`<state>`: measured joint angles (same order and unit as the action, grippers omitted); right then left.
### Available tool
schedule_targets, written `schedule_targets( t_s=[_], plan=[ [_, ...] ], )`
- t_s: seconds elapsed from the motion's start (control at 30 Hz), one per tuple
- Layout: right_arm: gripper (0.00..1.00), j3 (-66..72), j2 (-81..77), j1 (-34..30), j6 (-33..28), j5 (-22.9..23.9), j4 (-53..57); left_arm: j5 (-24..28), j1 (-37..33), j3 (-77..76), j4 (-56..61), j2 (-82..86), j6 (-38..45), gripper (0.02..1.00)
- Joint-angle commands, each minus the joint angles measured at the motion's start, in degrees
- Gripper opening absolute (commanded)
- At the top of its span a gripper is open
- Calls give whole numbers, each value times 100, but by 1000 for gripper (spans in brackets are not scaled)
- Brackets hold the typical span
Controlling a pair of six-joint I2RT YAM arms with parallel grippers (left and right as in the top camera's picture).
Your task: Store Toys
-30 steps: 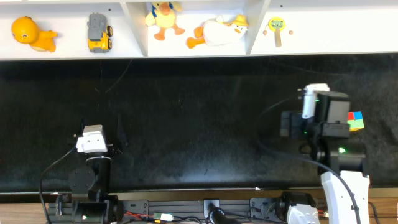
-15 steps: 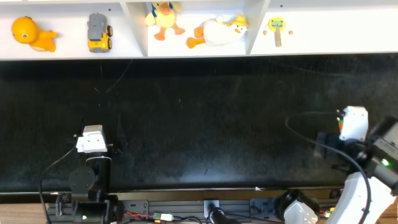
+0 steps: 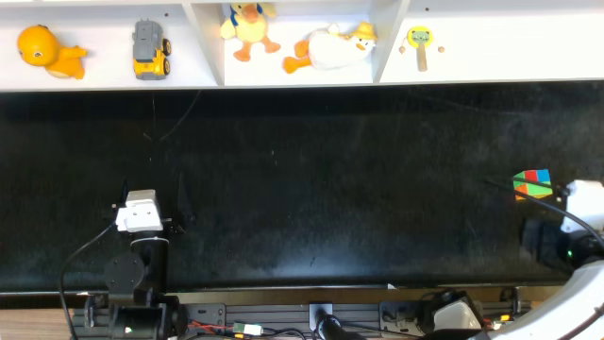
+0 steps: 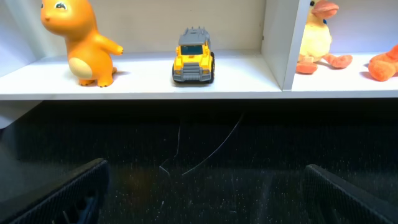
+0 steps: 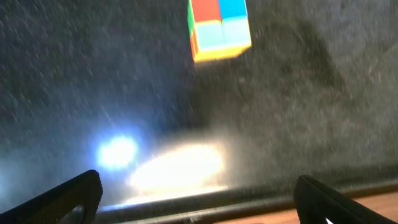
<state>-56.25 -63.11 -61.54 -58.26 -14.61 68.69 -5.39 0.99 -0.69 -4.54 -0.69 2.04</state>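
Though edge crops it, cube (image 5: 219,28) shows.

We see black mat (image 3: 311,179) spread over whole worktop. We note thin pale scratches (image 4: 205,149) on it, bright glare patch (image 5: 168,165), wooden edge (image 5: 249,210) beside mat.

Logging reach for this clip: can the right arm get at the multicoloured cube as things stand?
Probably yes: the cube lies just ahead of the right gripper, whose fingers are open, with nothing between them.
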Motion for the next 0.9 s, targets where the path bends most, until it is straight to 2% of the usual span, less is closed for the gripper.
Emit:
schedule_targets(
  t_s=[0.03, 0.17, 0.3, 0.4, 0.63, 0.8, 0.9],
  plan=[
    [998, -151, -22, -584, -883, -179, 68, 15, -39, 22, 7, 52, 92, 998],
    [998, -149, -216, -1058, -1541, -184, -107, 15, -39, 22, 7, 52, 94, 996],
    [996, -162, -658, -1215, -1502, -96, -610, 15, -39, 22, 7, 52, 94, 996],
    [998, -243, -938, -1196, -1499, -262, -811, 15, -39, 22, 7, 52, 94, 998],
    [998, -522, -1735, -614, -935, -643, -935, 15, -39, 22, 7, 52, 92, 998],
    [998, -575, -1971, -48, -393, -691, -1314, 15, -39, 22, 7, 52, 92, 996],
    [998, -575, -2157, 273, -264, -669, -1532, 15, -39, 22, 7, 52, 92, 998]
  ],
)
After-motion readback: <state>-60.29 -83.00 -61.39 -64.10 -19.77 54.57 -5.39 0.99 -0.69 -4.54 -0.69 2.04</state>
